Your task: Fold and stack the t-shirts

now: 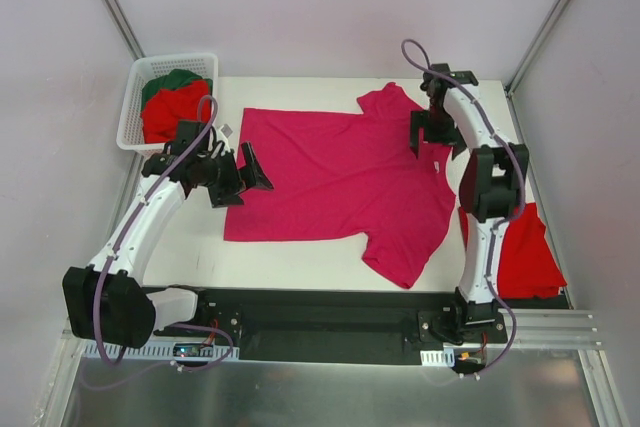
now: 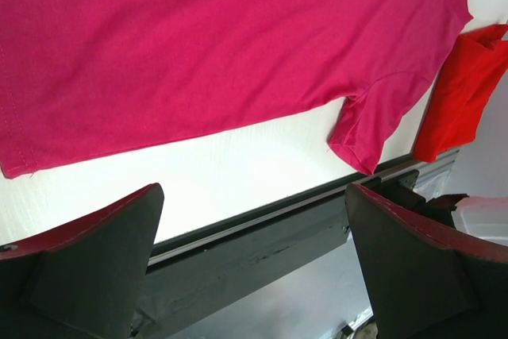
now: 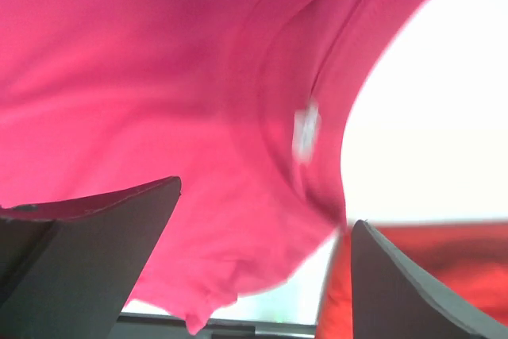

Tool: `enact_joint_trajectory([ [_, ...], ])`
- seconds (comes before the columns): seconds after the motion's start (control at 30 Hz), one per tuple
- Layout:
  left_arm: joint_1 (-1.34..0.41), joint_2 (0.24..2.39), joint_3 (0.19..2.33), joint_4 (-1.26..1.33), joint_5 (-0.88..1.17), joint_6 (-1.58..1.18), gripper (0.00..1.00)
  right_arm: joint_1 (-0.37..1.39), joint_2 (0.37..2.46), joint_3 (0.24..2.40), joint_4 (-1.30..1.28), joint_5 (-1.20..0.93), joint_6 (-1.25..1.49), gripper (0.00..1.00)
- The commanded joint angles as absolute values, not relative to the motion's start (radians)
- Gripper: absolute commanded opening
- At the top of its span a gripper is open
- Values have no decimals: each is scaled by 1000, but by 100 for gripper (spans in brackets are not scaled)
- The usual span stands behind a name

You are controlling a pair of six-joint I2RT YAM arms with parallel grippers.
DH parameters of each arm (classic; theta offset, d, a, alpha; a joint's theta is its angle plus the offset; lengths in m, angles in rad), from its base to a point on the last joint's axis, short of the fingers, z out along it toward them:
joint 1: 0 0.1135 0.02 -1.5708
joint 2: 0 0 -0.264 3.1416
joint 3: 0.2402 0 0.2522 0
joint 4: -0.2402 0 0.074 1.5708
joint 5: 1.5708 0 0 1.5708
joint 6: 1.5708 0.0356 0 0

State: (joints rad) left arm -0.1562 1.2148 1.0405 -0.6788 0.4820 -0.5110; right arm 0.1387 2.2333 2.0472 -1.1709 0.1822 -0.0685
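Far left: white plastic lattice basket (image 1: pixel 128 119) w/ a crumpled bright red t-shirt (image 1: pixel 172 113) and a dark green t-shirt (image 1: pixel 170 80) inside. Next, the left gripper (image 1: pixel 258 169), fingers spread and holding nothing, by the hem of the magenta-pink t-shirt (image 1: pixel 340 172), which lies flat at centre of the white table (image 1: pixel 300 262), collar to the right. Right gripper (image 1: pixel 430 133), fingers likewise apart and empty, sits over that collar. Far right: a folded bright red t-shirt (image 1: pixel 527 252), at near edge beside the right arm.
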Motion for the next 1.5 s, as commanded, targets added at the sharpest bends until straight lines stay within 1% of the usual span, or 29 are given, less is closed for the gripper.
enact_joint_trajectory([
  [0.0, -155, 1213, 1095, -684, 469, -494, 99, 189, 1924, 1952, -1207, 209, -63, 96],
  [0.03, -155, 1218, 1100, -684, 445, -494, 99, 198, 1843, 1828, -1172, 168, -52, 96],
  [0.1, -149, 1239, 1117, -686, 430, -492, 99, 207, 1745, 1693, -1123, 100, -11, 96],
  [0.13, -143, 1252, 1123, -686, 433, -503, 99, 209, 1702, 1615, -1074, 21, -3, 96],
  [0.17, -134, 1273, 1127, -684, 458, -515, 99, 209, 1606, 1491, -1048, -38, 29, 96],
  [0.23, -100, 1296, 1121, -684, 509, -537, 99, 207, 1513, 1366, -994, -145, 69, 96],
  [0.27, -83, 1311, 1105, -681, 544, -538, 99, 206, 1432, 1259, -977, -170, 78, 96],
  [0.37, -6, 1283, 1025, -654, 589, -534, 99, 195, 1280, 1111, -953, -196, 101, 96],
  [0.43, 87, 1247, 961, -635, 641, -525, 99, 177, 1226, 1060, -950, -225, 123, 96],
  [0.53, 153, 1192, 904, -614, 692, -508, 99, 167, 1126, 962, -911, -305, 172, 96],
  [0.67, 169, 1160, 851, -615, 733, -505, 99, 167, 1000, 839, -927, -307, 257, 96],
  [0.73, 169, 1140, 815, -609, 735, -511, 99, 182, 903, 776, -945, -290, 262, 96],
  [0.87, 169, 1088, 776, -609, 745, -497, 99, 215, 819, 703, -1025, -285, 242, 96],
  [0.97, 167, 1063, 758, -609, 764, -497, 99, 287, 758, 670, -1080, -235, 271, 96],
  [1.0, 167, 1060, 753, -611, 765, -499, 99, 355, 756, 670, -1118, -168, 285, 96],
  [1.07, 167, 1049, 741, -611, 767, -502, 99, 446, 758, 669, -1141, -108, 319, 96],
  [1.1, 169, 1046, 736, -612, 762, -497, 99, 538, 761, 669, -1153, -65, 356, 97],
  [1.13, 167, 1040, 736, -618, 753, -495, 99, 584, 768, 673, -1161, -40, 380, 97],
  [1.17, 169, 1039, 738, -627, 732, -483, 99, 630, 787, 692, -1173, 36, 396, 97],
  [1.2, 169, 1037, 752, -641, 704, -479, 99, 714, 796, 707, -1201, 76, 412, 97],
  [1.27, 161, 1032, 779, -705, 637, -456, 99, 787, 846, 739, -1219, 164, 439, 98],
  [1.3, 157, 1032, 810, -730, 552, -445, 99, 854, 871, 747, -1233, 195, 449, 98],
  [1.37, 127, 1042, 839, -799, 468, -417, 99, 929, 913, 755, -1239, 274, 477, 99],
  [1.4, 118, 1046, 862, -820, 404, -411, 99, 998, 958, 767, -1249, 300, 485, 99],
  [1.47, 89, 1054, 871, -848, 361, -408, 99, 1066, 1001, 785, -1264, 381, 512, 97],
])
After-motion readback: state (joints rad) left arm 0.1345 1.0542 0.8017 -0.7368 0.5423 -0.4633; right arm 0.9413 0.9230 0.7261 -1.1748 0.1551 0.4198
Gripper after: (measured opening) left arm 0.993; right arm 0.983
